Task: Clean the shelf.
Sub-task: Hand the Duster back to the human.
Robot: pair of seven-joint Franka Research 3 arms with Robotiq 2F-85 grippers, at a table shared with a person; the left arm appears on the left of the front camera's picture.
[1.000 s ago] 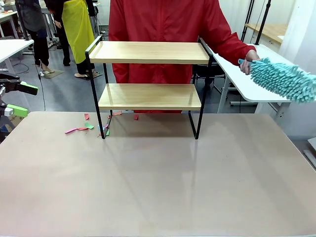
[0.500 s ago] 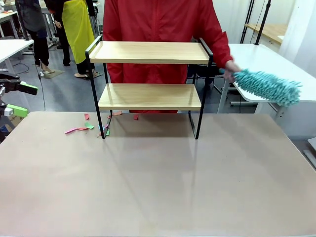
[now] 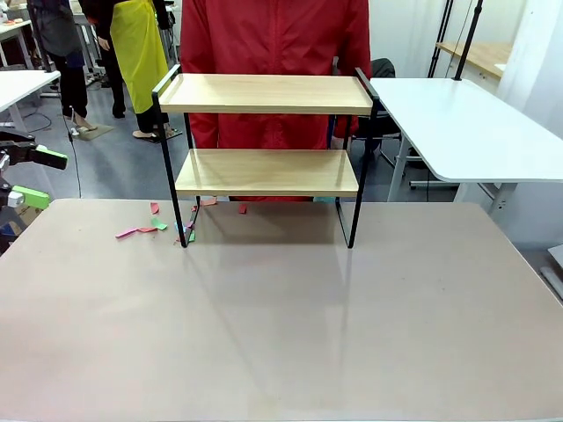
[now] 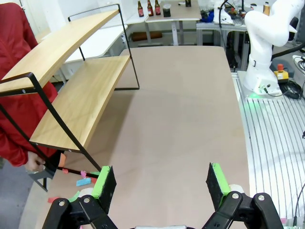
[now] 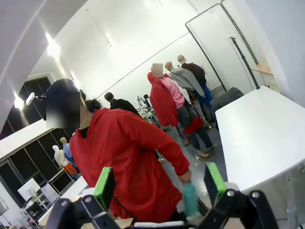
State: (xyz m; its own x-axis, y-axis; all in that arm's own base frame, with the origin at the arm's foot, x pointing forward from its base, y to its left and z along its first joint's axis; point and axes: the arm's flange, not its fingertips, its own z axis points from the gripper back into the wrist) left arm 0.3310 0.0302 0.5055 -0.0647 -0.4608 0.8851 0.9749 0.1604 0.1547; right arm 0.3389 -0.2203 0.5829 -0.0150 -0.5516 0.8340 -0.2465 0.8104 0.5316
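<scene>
So the shelf (image 3: pixel 266 158) sits at the far side of the tan table (image 3: pixel 281 334), right in the middle, with its four black legs on the tabletop. Both wooden boards are bare. A person in a red jacket (image 3: pixel 273 53) stands directly behind it, pretty much pressed up against the back of the frame.

Near the shelf's left front leg there's a little scatter of paper scraps (image 3: pixel 154 227), pink, red and green, lying on the table, a few tucked in under the lower board. Off to the right is a white side table (image 3: pixel 457 132), separate from the tan one.

The left gripper (image 4: pixel 160 183) hangs over the left end of the table with its jaws spread wide and nothing between the green pads (image 4: pixel 104 181). From there the shelf runs along the left of the wrist view.

The right gripper (image 5: pixel 159 183) is likewise wide open and holding nothing, aimed up at the person. In that view the person's hand (image 5: pixel 186 177) holds a teal handle (image 5: pixel 190 199) down at their side.
</scene>
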